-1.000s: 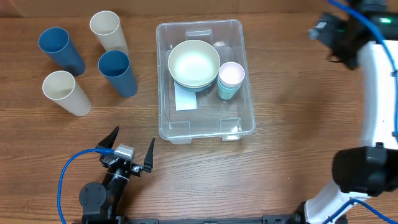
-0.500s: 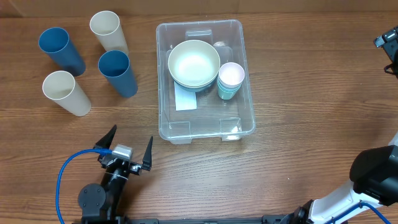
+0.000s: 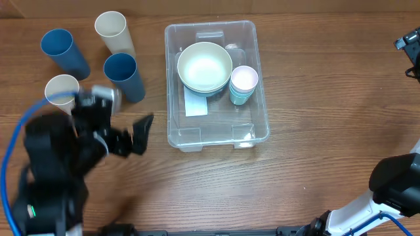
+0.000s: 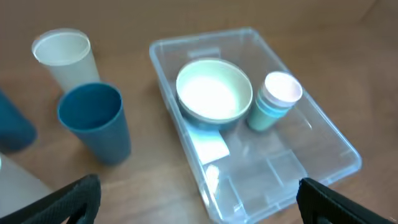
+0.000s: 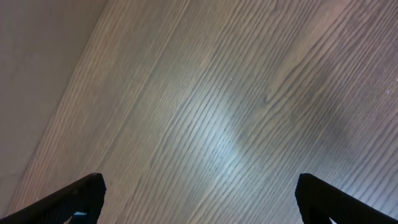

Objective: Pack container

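Hovering with fingers spread apart, the left gripper (image 4: pixel 199 196) hangs over the wood table (image 3: pixel 315 131), just left of one clear container (image 3: pixel 216 139) at mid-table. Inside sit one pale bowl (image 3: pixel 205 65) and one stack of small cups (image 3: pixel 243 84). Farther left stand two blue cups (image 3: pixel 125 75) and two cream cups (image 3: pixel 115 33). At the far right edge, the right gripper (image 5: pixel 202 199) is also spread and holds nothing.

Black left arm (image 3: pixel 52 164) with blue cable (image 3: pixel 6 177) and pointed black fingers (image 4: pixel 74 199); white-and-black right arm (image 3: pixel 359 211).

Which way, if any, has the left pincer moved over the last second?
Yes. The left pincer moved from the table's near edge toward the nearer blue cup, left of the container.
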### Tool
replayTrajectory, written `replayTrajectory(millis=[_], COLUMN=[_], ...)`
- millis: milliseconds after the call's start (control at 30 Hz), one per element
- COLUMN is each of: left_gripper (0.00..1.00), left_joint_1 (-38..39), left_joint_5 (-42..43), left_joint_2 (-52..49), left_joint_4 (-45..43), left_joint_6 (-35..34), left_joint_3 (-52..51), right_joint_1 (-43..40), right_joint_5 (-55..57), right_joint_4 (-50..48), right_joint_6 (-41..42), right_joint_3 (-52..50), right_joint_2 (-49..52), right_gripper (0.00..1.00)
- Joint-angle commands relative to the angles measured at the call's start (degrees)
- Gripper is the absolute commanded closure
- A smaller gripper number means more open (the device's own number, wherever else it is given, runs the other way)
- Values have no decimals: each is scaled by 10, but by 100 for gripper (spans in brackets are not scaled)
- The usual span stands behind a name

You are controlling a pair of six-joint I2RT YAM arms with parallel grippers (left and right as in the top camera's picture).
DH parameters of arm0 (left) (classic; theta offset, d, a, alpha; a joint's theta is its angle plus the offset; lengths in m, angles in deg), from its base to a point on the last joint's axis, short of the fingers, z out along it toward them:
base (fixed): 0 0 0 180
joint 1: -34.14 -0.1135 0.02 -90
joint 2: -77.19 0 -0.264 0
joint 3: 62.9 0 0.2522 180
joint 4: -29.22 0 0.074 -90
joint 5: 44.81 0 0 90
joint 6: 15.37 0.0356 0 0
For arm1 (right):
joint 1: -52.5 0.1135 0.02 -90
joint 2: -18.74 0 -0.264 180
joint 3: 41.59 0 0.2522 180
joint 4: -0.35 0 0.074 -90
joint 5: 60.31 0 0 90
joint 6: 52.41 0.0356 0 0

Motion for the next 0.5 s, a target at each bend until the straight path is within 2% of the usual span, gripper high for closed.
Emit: replayTrajectory(millis=[0,100,233,333,400,467], left_gripper=[0,0,0,0,0,0], left_joint_1=[-3,-3,-9,-53,-117,-173], left_joint_5=[16,18,8,-140,-152,-153], left_joint_2=[-110,-179,-246,-275,-285,-286], left_joint_4=[25,-25,-71,-57,-35,-17], left_joint_6=[-2,-35,-47,-250,-351,-368], left_joint_3=[102,107,110,117,117,117], right_joint_1=[-1,-1,-1,-1,-1,-1], right_joint_5=[4,4,4,4,4,4], right_joint_4=[-3,-3,-3,-3,-3,-3], right_joint_6=[5,5,5,5,5,5], right_joint_3=[12,12,12,12,12,12], right_joint_2=[-14,-14,-14,-14,-14,-14], right_gripper=[0,0,0,0,0,0])
